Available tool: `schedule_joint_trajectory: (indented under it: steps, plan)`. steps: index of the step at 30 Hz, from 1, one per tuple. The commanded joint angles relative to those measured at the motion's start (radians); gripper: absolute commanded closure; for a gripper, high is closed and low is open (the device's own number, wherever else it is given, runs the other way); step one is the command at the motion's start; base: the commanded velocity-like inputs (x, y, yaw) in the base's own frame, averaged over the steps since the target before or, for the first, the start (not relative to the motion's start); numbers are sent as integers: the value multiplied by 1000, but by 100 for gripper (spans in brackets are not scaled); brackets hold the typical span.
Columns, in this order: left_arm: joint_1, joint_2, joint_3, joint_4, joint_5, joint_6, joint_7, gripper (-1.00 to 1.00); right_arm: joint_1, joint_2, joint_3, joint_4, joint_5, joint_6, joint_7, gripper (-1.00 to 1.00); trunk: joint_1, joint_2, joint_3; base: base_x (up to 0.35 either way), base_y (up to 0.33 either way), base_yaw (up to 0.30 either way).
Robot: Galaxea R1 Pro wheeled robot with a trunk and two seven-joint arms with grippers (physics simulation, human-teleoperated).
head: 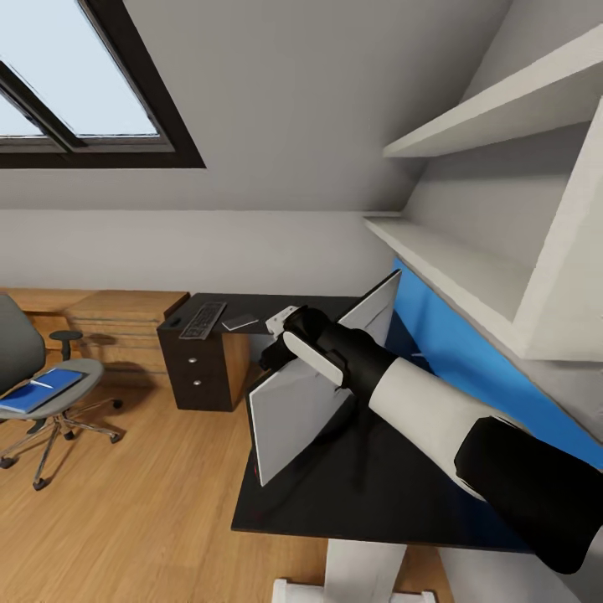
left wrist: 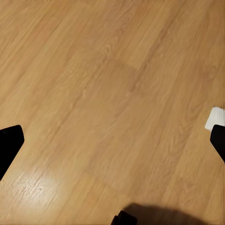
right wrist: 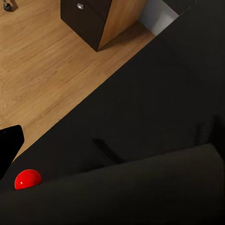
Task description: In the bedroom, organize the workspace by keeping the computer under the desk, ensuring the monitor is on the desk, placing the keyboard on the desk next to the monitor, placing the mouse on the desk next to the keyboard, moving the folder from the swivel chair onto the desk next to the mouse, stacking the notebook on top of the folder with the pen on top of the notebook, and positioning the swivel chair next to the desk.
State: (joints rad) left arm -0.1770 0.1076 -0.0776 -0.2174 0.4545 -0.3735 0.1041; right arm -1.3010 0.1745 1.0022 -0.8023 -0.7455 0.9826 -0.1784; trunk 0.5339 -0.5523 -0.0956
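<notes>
The monitor (head: pixel 297 402) stands tilted on the black desk (head: pixel 368 494), its white back toward me. My right gripper (head: pixel 280 328) is at the monitor's top edge. In the right wrist view its black finger (right wrist: pixel 9 145) sits wide, and the monitor's screen (right wrist: pixel 122 197) lies below, partly hiding a red object on the desk. At the desk's far end lie the keyboard (head: pixel 203 320) and the notebook (head: pixel 240 322). The swivel chair (head: pixel 33 394) stands left on the floor with the blue folder (head: pixel 38 391) and the pen (head: pixel 40 383) on its seat. My left gripper (left wrist: pixel 112 140) hangs open over bare floor.
A black drawer unit (head: pixel 201 368) carries the desk's far end, with a low wooden cabinet (head: pixel 126 322) behind it. White shelves (head: pixel 469 276) jut out over the desk at the right. A blue back panel (head: pixel 469 352) lines the wall. Open wooden floor (head: pixel 142 502) lies between chair and desk.
</notes>
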Motion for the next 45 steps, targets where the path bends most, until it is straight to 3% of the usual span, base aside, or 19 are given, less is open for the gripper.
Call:
schedule_joint_trajectory:
  steps: [1,26,37,41,43,45]
  plan:
    - [-1,0,-8,0,1,-8,8,-100,-1,0,3,0,-8,2,-10,-100,0,-2,-2,-5,-206,0]
    - [0,0,-8,0,2,-34,6,-100,-1,0,0,-2,-7,0,-11,-100,0,-2,-2,-37,-87,0]
    - [-1,0,-9,0,3,-34,6,-100,-1,0,-10,-7,-2,-40,-22,-100,0,-2,-2,-2,-2,0]
    - [0,-3,-9,0,3,-33,6,-100,-1,0,-41,-11,-1,-112,-61,-100,0,-2,-2,0,0,0]
    - [0,-8,-10,0,3,-33,6,-100,-1,0,-80,-20,0,-167,-105,-100,0,-2,-2,0,0,0]
    - [0,-14,-10,0,3,-33,7,-100,-1,0,-145,-46,1,-265,-196,-100,0,-2,-2,0,0,0]
